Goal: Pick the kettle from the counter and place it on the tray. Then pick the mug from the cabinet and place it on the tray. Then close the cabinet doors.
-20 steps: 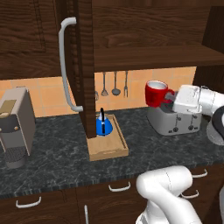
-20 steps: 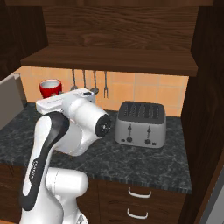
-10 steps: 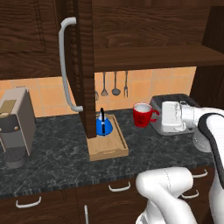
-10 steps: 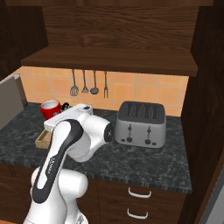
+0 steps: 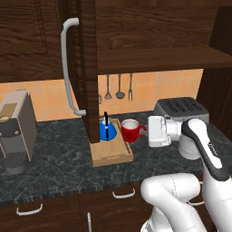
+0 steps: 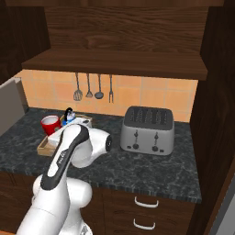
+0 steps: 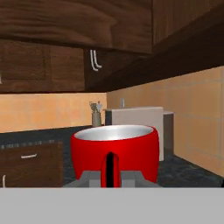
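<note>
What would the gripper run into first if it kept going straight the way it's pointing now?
Holding the mug, the gripper points toward the kettle on the tray. The mug would probably strike the kettle first, though depth is uncertain.

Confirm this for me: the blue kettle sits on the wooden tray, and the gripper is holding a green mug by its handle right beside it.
Not quite: the mug is red, not green, as the left base view shows. The rest stands: the blue kettle sits on the wooden tray, and the gripper holds the mug by its handle right beside it.
</note>
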Tool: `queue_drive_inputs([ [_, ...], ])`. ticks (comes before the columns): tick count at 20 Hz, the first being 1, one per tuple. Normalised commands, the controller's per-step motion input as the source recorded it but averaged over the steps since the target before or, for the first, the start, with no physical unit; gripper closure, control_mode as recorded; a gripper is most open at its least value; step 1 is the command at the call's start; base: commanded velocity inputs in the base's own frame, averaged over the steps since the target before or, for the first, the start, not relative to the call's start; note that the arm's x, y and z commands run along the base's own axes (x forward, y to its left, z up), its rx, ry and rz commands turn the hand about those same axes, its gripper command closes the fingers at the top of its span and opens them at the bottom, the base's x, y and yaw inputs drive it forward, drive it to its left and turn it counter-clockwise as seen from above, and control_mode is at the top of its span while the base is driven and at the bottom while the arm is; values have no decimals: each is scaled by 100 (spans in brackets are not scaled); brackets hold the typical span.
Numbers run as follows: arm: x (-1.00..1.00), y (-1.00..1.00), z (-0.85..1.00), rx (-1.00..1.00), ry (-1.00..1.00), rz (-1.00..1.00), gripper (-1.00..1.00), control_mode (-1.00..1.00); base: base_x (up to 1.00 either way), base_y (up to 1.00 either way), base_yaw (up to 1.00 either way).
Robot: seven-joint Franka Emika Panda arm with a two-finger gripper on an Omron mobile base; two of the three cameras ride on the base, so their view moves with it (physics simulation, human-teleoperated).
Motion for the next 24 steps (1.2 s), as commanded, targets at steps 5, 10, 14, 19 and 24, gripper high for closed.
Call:
queue_drive_inputs([
  [5, 60, 10, -52, 0, 0, 17, 100, -100, 0, 0, 0],
  [10, 67, 0, -51, 0, 0, 23, 100, -100, 0, 0, 0],
  [14, 62, -8, -44, 0, 0, 23, 100, -100, 0, 0, 0],
  [19, 47, -18, -43, 0, 0, 17, 100, -100, 0, 0, 0],
  [24, 42, 4, -48, 0, 0, 7, 100, -100, 0, 0, 0],
])
